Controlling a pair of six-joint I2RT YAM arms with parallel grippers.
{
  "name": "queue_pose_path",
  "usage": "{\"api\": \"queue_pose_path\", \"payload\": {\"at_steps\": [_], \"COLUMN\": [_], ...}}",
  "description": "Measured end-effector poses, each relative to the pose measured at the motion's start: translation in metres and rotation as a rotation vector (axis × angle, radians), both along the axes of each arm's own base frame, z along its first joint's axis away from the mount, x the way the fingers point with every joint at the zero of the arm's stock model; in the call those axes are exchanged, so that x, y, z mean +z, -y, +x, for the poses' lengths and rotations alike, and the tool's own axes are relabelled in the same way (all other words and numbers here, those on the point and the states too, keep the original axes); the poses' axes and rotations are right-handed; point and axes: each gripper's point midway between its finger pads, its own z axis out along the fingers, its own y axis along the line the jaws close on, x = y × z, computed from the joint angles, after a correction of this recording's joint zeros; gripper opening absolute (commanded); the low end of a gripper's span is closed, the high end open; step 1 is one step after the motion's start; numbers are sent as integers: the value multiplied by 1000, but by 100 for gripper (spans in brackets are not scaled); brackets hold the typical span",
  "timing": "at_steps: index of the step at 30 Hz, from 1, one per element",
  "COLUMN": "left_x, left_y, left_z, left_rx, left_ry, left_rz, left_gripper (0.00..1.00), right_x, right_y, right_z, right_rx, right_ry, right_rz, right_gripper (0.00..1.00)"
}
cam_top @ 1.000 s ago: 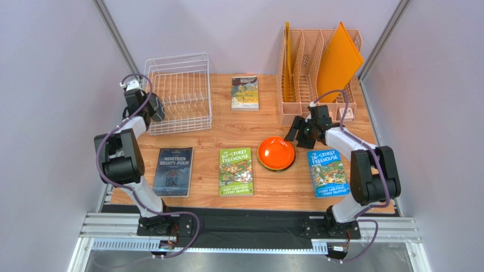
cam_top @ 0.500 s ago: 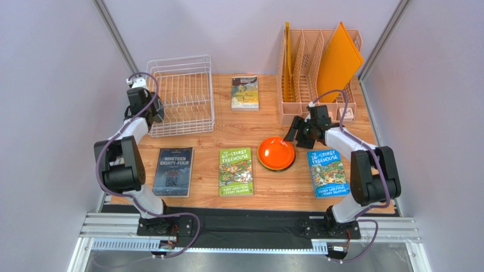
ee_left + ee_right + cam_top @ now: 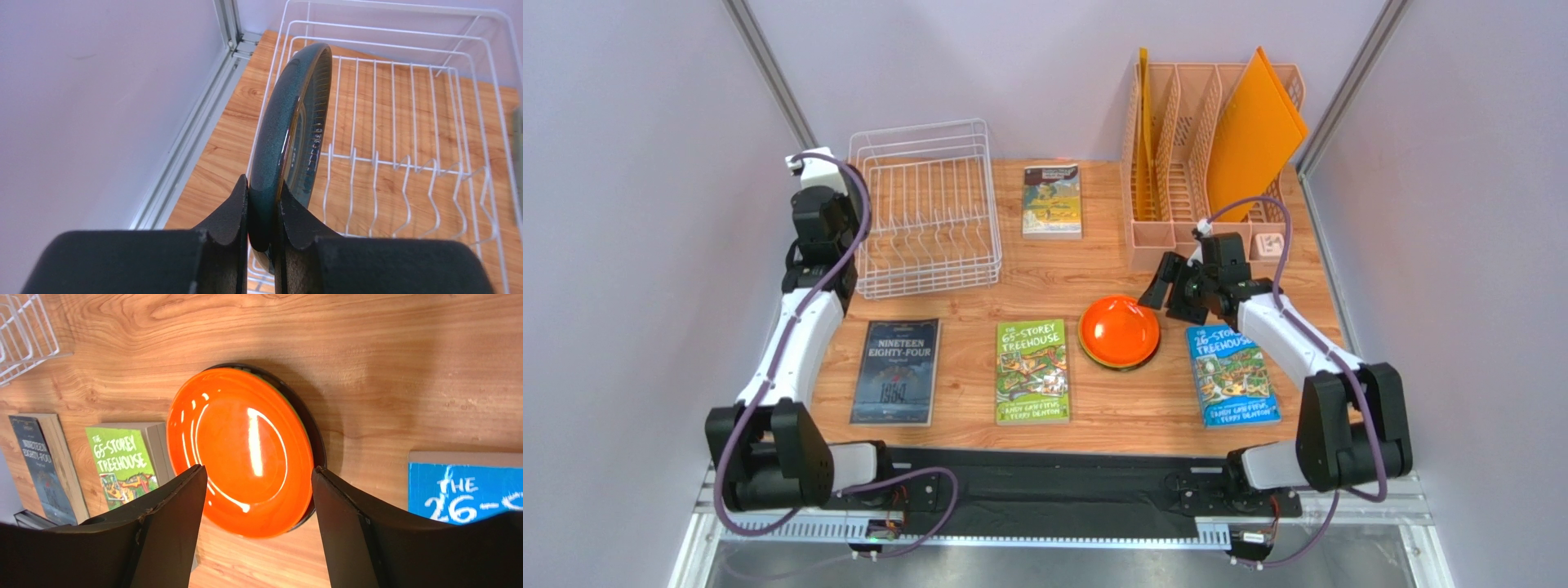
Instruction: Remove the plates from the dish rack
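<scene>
The left gripper [image 3: 263,211] is clamped on the rim of the dark teal plate [image 3: 288,122], which stands on edge between the jaws, above the dish rack's [image 3: 928,289] 9 o'clock side. The rack sits at about 11 o'clock on the table [image 3: 1014,276]. No other plate shows in the rack, so this looks like the last one to come out. The orange plate [image 3: 245,447] lies face up near the table's middle, with a dark rim and a sliver of green peeking from under it – apparently the stack so far. The right gripper [image 3: 258,470] hangs just above it, jaws spread wide and holding nothing. To do this step well, the grip on that thin glazed rim should stay firm, since a plate pinched at one point can swing or slip. It should rise clear of the rack's wires and outer wall before any sideways travel, or it may snag and drag the light rack along. The carry then runs toward 4 o'clock, passing on the far side of the dark book [image 3: 896,370] and the green book [image 3: 1032,370]. The plate should be turned flat and lowered gently – not dropped – onto the orange one. The right arm would do best to back off toward 3 o'clock first, leaving the stack free.
</scene>
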Motion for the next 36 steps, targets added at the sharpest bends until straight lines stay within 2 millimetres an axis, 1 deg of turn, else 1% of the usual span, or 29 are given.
{"api": "queue_pose_path", "payload": {"at_steps": [4,6,8,10,13,15,16,19,22,26,30,33,36], "left_x": [12,14,10,-1,-31,-51,-61,-77,-77,-72,-80,-88,-90], "left_y": [14,32,58,88,142,171,189,227,257,295,325,342,356], "left_z": [-17,-23,-29,-35,-50,-62,-71,-90,-99,-108,-120,-128,-134], "left_rx": [-35,-100,-194,-287,-433,-502,-544,-627,-703,-800,-864,-894,-925], "left_ry": [22,34,42,25,-53,-119,-157,-235,-265,-276,-322,-361,-382], "left_rz": [-93,-182,-289,-404,-570,-657,-705,-788,-837,-875,-895,-902,-906], "left_gripper": [0,0,0,0,0,0,0,0,0,0,0,0,0], "right_x": [18,33,47,61,74,79,80,84,87,80,74,73,72], "right_y": [-1,-6,-12,-21,-32,-40,-43,-57,-75,-91,-99,-103,-108], "right_z": [-11,-17,-21,-26,-31,-34,-35,-38,-40,-41,-40,-37,-34], "right_rx": [10,33,58,89,128,150,159,194,237,270,288,297,307], "right_ry": [53,95,134,175,215,228,231,238,245,228,217,224,227], "right_rz": [15,39,59,84,122,147,158,192,234,260,280,296,317], "right_gripper": [70,70,70,71,70,70,70,70,70,70,70,70,68]}}
